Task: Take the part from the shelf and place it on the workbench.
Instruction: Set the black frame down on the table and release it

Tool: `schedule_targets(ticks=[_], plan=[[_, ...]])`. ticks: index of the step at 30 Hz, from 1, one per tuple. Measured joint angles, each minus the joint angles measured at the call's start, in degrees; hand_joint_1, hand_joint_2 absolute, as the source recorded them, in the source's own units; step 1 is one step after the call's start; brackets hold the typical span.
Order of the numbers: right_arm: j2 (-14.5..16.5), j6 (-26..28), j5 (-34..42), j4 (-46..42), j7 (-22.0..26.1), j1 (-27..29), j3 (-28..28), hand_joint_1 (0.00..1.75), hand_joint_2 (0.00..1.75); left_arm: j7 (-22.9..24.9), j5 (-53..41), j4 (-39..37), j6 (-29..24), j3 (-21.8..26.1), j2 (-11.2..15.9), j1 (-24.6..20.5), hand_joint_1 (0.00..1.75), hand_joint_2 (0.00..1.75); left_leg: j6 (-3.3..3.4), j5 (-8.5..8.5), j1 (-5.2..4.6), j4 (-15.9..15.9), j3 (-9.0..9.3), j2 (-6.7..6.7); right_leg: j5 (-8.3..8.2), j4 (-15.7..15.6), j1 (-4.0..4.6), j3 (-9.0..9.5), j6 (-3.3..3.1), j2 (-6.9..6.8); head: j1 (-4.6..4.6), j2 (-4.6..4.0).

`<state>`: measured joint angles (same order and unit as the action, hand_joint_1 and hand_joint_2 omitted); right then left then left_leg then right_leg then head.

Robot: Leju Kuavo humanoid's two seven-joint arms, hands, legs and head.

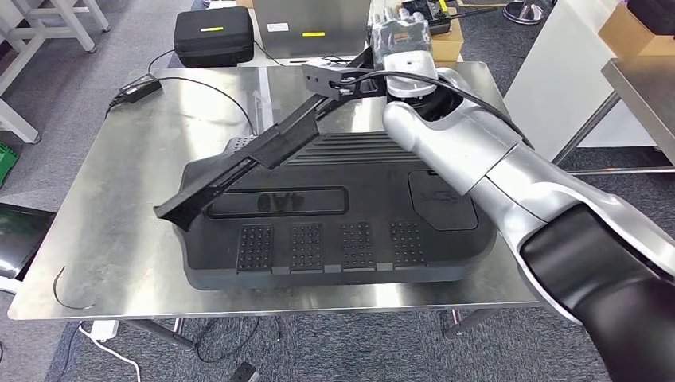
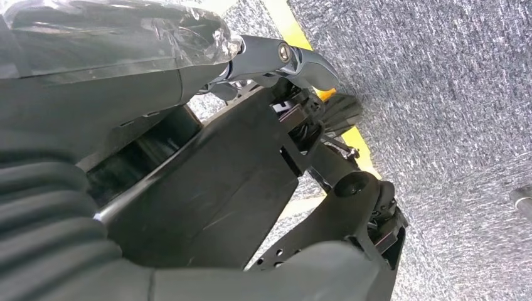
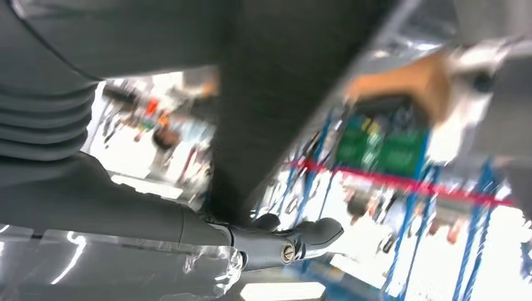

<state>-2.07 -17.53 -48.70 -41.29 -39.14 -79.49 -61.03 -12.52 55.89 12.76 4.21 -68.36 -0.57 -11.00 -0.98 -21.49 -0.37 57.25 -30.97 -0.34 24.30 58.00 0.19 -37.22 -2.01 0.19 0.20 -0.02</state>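
A long narrow black plastic part (image 1: 263, 155) slants over the steel workbench (image 1: 111, 239). Its high end is gripped by my right hand (image 1: 402, 48) at the far side of the bench. Its low end hangs above the left edge of a large black moulded panel (image 1: 350, 223) that lies flat on the bench. In the right wrist view the same part (image 3: 282, 81) crosses close in front of the camera, with the thumb (image 3: 282, 244) under it. My left hand hangs beside my body over grey carpet; its thumb (image 2: 276, 55) is stretched out and holds nothing.
A power adapter (image 1: 139, 86) with its cable lies at the bench's far left corner, and a thin wire loop (image 1: 68, 290) at the near left. Behind the bench stand a black case (image 1: 213, 36) and a cardboard box (image 1: 450, 41). A white cabinet (image 1: 557, 72) stands at right.
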Motion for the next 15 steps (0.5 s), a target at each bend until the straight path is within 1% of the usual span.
schedule_targets(ticks=[3,8,15], plan=[[-0.57,1.31,-6.07,-0.19,-0.02,0.83,1.69,0.0,0.0,0.1,-0.01,0.0,-0.02,-0.36,0.0,0.0,0.0,1.75,0.0,0.0,-0.06,0.0,0.01,0.0,-0.02,0.0,0.0,0.01,0.03,0.0,0.02,0.0],[-1.51,2.56,-14.89,-2.14,-0.04,3.01,6.95,0.0,0.0,0.25,-0.02,0.0,-0.02,-0.68,0.0,0.0,0.0,1.75,0.02,-0.01,-0.12,0.02,0.03,0.01,-0.03,-0.01,-0.03,0.03,0.06,0.0,0.04,0.0],[-2.1,2.6,-21.0,-5.46,-0.05,5.4,13.62,0.0,0.0,0.24,-0.01,0.0,-0.04,-0.73,0.0,-0.01,0.0,1.75,0.04,-0.02,-0.11,0.04,0.02,0.02,-0.04,-0.03,-0.03,0.04,0.08,-0.01,0.04,0.0]])
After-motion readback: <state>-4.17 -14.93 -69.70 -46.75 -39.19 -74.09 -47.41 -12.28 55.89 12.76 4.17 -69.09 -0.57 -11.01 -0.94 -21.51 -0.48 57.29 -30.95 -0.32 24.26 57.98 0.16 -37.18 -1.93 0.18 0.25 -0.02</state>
